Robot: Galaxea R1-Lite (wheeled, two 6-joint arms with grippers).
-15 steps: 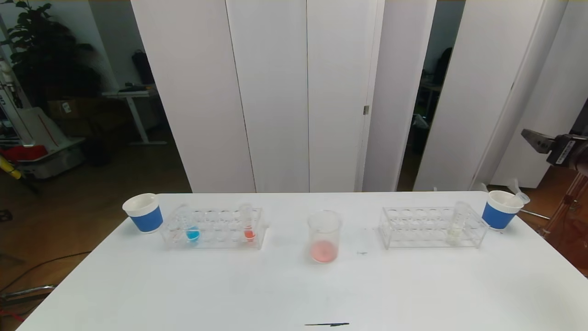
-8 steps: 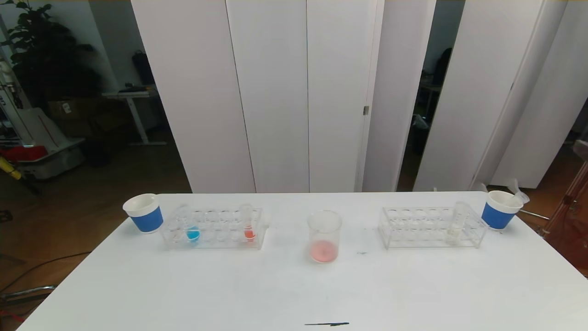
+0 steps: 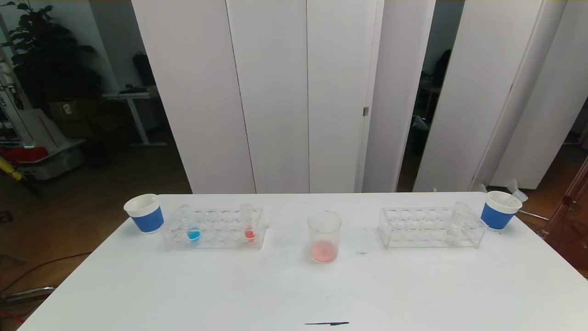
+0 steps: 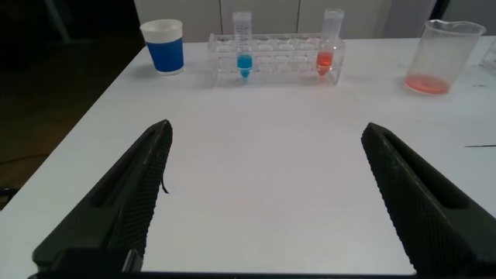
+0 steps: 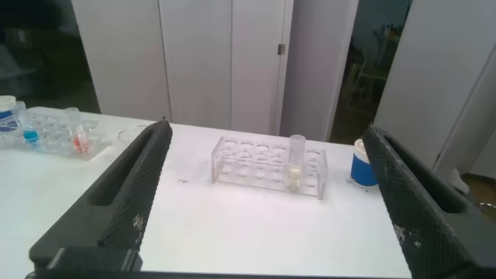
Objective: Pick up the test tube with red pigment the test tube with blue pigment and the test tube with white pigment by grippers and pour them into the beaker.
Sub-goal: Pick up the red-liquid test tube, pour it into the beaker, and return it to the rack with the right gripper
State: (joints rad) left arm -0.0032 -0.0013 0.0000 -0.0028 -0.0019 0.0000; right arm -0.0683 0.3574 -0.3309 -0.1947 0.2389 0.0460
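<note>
white folding panels stand behind the white bench (image 3: 294, 294), with a dark room and a plant off to the left. on the bench, a clear rack (image 3: 213, 228) on the left holds the blue tube (image 3: 193, 230) near its left end and the red tube (image 3: 248, 227) near its right end, both upright. the beaker (image 3: 324, 236) stands mid-bench between the racks, a little pink-red pigment in its bottom. the right rack (image 3: 432, 226) holds the white tube (image 3: 455, 226) upright near its right end. a blue-banded cup (image 3: 144, 213) sits just left of the left rack, another cup (image 3: 500, 209) just right of the right rack. a second ago the right gripper showed at the head view's right edge; now it is gone from that view. the left gripper (image 4: 263, 194) hangs low over the near bench, fingers (image 4: 124, 201) spread wide and released, grasping nothing. the right gripper (image 5: 267, 198) faces the right rack from well back, fingers (image 5: 116, 201) likewise spread and released.
</note>
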